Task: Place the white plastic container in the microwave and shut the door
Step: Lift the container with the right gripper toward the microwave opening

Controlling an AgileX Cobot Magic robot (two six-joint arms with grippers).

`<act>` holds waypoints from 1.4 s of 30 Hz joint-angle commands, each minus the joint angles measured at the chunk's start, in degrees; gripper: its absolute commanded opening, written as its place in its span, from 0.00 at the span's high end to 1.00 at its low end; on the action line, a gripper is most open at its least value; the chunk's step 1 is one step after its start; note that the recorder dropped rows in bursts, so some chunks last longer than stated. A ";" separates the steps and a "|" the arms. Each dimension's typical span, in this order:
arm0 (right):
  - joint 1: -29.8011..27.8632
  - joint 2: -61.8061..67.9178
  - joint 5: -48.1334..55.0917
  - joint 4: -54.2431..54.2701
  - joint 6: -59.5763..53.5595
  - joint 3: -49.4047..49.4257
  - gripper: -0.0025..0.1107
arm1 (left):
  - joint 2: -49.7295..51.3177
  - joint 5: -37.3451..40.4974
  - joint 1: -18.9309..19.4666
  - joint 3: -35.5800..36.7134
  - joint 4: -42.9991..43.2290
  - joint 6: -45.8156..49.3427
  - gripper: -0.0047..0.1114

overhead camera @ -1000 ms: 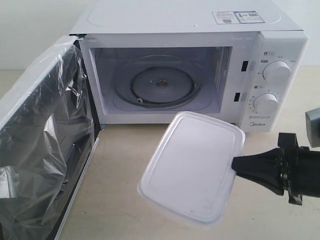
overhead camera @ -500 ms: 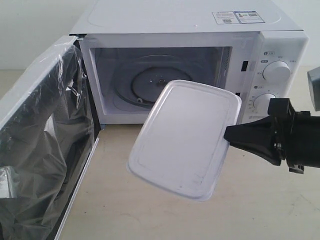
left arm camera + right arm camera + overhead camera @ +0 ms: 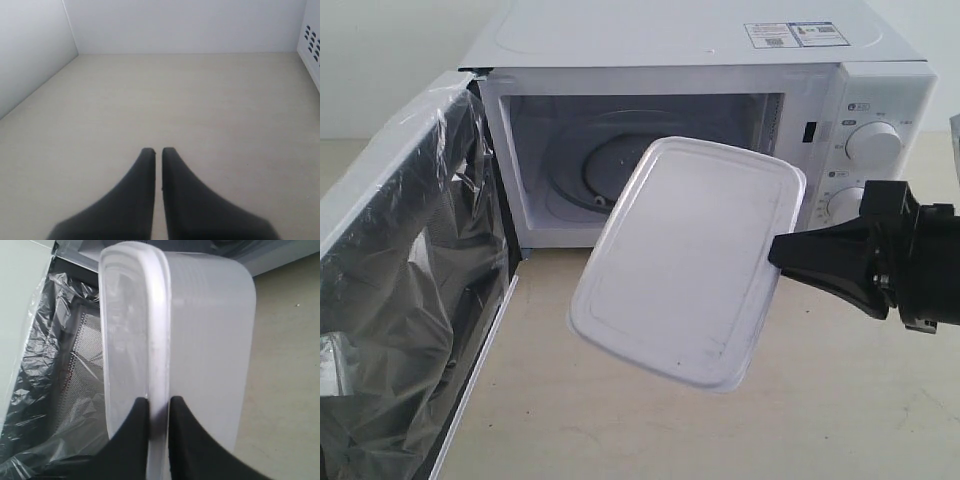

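The white plastic container point(image 3: 685, 260) hangs tilted in the air in front of the microwave point(image 3: 680, 60), its lid facing the exterior camera and its far corner level with the open cavity. My right gripper point(image 3: 778, 257) is shut on the container's rim at its right edge; in the right wrist view the black fingers point(image 3: 182, 432) pinch the rim of the container point(image 3: 200, 330). The door point(image 3: 405, 300) stands swung wide open at the left, covered in loose clear film. The glass turntable point(image 3: 595, 170) shows partly behind the container. My left gripper point(image 3: 154, 150) is shut and empty over bare tabletop.
Two round knobs point(image 3: 873, 143) sit on the microwave's right panel, just behind my right arm. The beige tabletop point(image 3: 840, 410) stretches in front of the microwave. In the left wrist view a vented white wall point(image 3: 311, 45) stands at one side.
My right gripper has lifted the container and carried it left and toward the microwave's opening, so it now covers part of the turntable. The door and left gripper have not moved.
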 commanded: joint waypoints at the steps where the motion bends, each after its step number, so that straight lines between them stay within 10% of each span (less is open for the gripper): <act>1: 0.23 -0.63 -0.64 0.69 2.42 -0.50 0.98 | -0.14 -0.13 0.15 0.18 0.07 -0.39 0.92; 29: 31.31 -0.58 -48.73 -5.76 33.27 -8.76 0.98 | -0.14 -0.13 0.15 0.18 0.07 -0.39 0.92; 34: 36.80 -0.58 -56.52 -21.20 46.60 -8.74 0.98 | -0.14 -0.13 0.15 0.18 0.07 -0.39 0.92; 38: 40.57 -0.50 -69.41 -74.93 98.08 -6.14 0.98 | -0.14 -0.13 0.15 0.18 0.07 -0.39 0.92; 42: 41.11 5.84 -87.08 -86.02 123.64 -0.11 0.98 | -0.14 -0.13 0.15 0.18 0.07 -0.39 0.92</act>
